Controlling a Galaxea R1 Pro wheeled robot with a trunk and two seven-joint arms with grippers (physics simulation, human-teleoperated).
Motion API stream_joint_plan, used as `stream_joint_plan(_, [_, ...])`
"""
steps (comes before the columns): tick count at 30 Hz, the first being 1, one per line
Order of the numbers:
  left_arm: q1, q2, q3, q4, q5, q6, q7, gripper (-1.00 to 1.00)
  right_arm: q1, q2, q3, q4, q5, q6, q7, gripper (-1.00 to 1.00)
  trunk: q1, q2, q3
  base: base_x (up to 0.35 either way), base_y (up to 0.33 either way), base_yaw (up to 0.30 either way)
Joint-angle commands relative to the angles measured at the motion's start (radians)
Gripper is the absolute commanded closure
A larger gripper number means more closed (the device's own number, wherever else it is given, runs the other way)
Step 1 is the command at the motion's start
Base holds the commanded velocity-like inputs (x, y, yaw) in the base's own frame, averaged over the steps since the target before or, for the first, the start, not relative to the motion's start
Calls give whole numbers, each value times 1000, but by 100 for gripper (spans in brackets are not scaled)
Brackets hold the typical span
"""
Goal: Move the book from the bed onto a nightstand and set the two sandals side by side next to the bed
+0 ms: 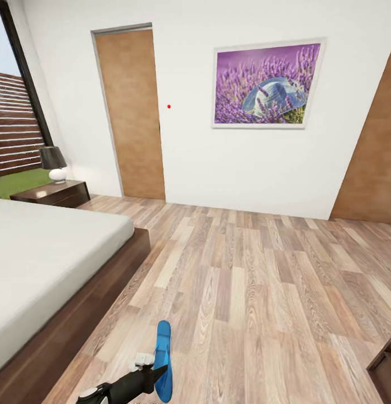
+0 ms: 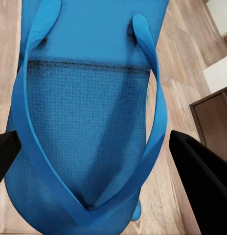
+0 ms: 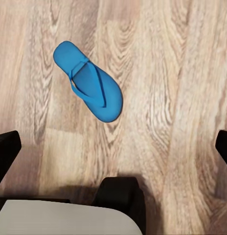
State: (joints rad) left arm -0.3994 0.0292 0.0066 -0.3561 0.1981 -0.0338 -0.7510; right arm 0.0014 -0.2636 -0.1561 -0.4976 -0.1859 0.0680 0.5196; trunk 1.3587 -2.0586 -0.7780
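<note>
Wood-plank floor (image 3: 157, 73) under one flat blue sandal (image 3: 89, 81), bed (image 1: 44, 264) alongside

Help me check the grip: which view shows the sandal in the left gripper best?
The left wrist view: the held sandal appears close up, straps clear, between the left gripper's dark fingers. The head view shows it small and edge-on. The right wrist view shows a second sandal lying on the floor.

Open wood floor (image 1: 263, 292) stretches right of the bed (image 1: 49, 264), whose frame walls off the left.

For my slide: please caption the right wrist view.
Open right gripper above a blue sandal lying on the wood-plank floor.
</note>
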Motion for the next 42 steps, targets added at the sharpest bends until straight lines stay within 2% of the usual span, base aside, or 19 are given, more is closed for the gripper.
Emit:
stream_joint_plan(1, [-1, 0, 1, 1, 1, -4, -4, 100, 0, 0, -3, -1, -10, 7, 5, -100, 0, 0, -1, 0, 0, 293])
stream_joint_plan(9, [-1, 0, 1, 1, 1, -4, -4, 100, 0, -1, -7, -1, -17, 8, 9, -100, 0, 0, -1, 0, 0, 283])
stream_joint_plan(18, [-1, 0, 1, 1, 1, -3, -4, 100, 0, -2, -10, -2, -21, 8, 10, -100, 0, 0, -1, 0, 0, 35])
stream_joint_plan(21, [7, 1, 1, -6, 14, -2, -10, 100, -9, 3, 4, 15, -29, -9, -7, -100, 0, 0, -1, 0, 0, 0])
stream_joint_plan(25, [7, 1, 1, -6, 13, -2, -10, 100, -9, 6, 4, 29, -30, -31, -30, -100, 0, 0, -1, 0, 0, 0])
stream_joint_plan(31, [7, 1, 1, -6, 44, -2, -10, 100, -9, 7, 4, 33, -30, -65, -63, -100, 0, 0, -1, 0, 0, 0])
stream_joint_plan(42, [7, 1, 1, -6, 47, -2, -10, 100, -9, 7, 4, 33, -30, -126, -125, -100, 0, 0, -1, 0, 0, 0])
